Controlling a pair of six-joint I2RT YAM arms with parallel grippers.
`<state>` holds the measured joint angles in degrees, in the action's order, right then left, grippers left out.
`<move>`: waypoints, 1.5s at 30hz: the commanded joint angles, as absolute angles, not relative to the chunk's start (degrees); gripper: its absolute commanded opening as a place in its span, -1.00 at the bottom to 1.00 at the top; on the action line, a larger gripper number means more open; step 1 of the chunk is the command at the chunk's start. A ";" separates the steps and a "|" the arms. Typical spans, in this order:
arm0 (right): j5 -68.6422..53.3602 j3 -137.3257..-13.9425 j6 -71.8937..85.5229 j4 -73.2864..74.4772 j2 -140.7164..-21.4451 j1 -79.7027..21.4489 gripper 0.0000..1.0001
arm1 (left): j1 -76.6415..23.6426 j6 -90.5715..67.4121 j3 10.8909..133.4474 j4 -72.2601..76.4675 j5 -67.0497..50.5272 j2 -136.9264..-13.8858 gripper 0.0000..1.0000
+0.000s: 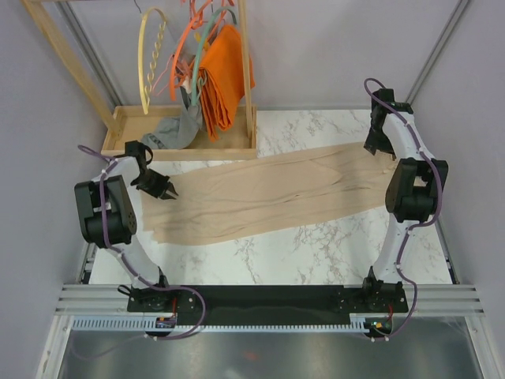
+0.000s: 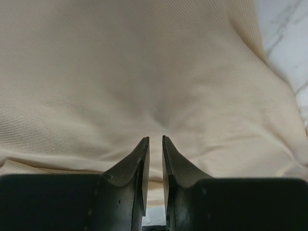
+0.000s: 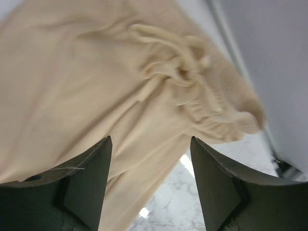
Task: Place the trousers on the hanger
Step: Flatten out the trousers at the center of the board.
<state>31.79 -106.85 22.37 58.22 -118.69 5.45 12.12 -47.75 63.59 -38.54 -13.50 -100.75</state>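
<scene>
1 camera looks down from above and behind the arms, while 2 wrist cameras hover close over the trousers (image 1: 268,193) it also sees.

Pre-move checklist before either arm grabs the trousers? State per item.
1. Trousers flat on the table, unobstructed: ok.
2. Right gripper open over the waistband: ok.
3. Left gripper open for a grab: not ok, jaws nearly closed, nothing between them.
4. Left gripper over the leg end: ok.
5. Hanger on the rack, reachable: ok.
6. Hanger hook seated: cannot tell.
</scene>
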 commanded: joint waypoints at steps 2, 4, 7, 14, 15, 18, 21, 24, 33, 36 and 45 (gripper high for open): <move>9.99 -107.93 19.77 51.34 -119.70 2.99 0.36 | 12.13 -46.85 73.71 -51.31 -3.80 -108.53 -0.54; 7.92 -106.71 20.74 50.19 -119.97 0.81 0.34 | 12.13 -46.23 76.01 -56.67 -1.33 -112.13 -0.55; 2.30 -103.82 21.62 47.73 -119.18 -2.00 0.32 | 12.57 -45.80 80.49 -61.60 5.87 -116.08 -0.54; -5.80 -95.98 22.85 44.65 -115.67 -10.27 0.32 | 15.64 -39.55 94.53 -67.49 16.06 -127.07 -0.54; -6.06 -95.37 22.94 44.56 -115.23 -11.24 0.32 | 16.51 -38.94 96.40 -67.85 16.78 -128.05 -0.53; -8.08 -94.75 22.06 45.44 -113.48 -14.32 0.36 | 18.54 -34.91 104.48 -69.17 18.46 -132.26 -0.54; -6.78 -93.26 21.27 46.58 -111.37 -14.33 0.41 | 18.72 -32.88 112.13 -70.22 21.61 -133.85 -0.54; 1.73 -90.97 19.43 48.77 -109.08 -13.80 0.44 | 18.72 -30.85 116.80 -70.31 23.20 -133.77 -0.52; 22.57 -80.87 21.70 53.96 -100.56 -6.35 0.34 | 17.41 -34.36 114.89 -69.36 17.50 -127.11 -0.44; 22.85 -78.58 22.67 53.53 -99.58 -2.74 0.30 | 15.30 -34.98 104.09 -64.00 13.20 -117.01 -0.36; 25.39 -75.50 22.77 46.42 -107.74 7.90 0.18 | 5.99 -34.54 77.45 -56.60 2.20 -93.90 -0.33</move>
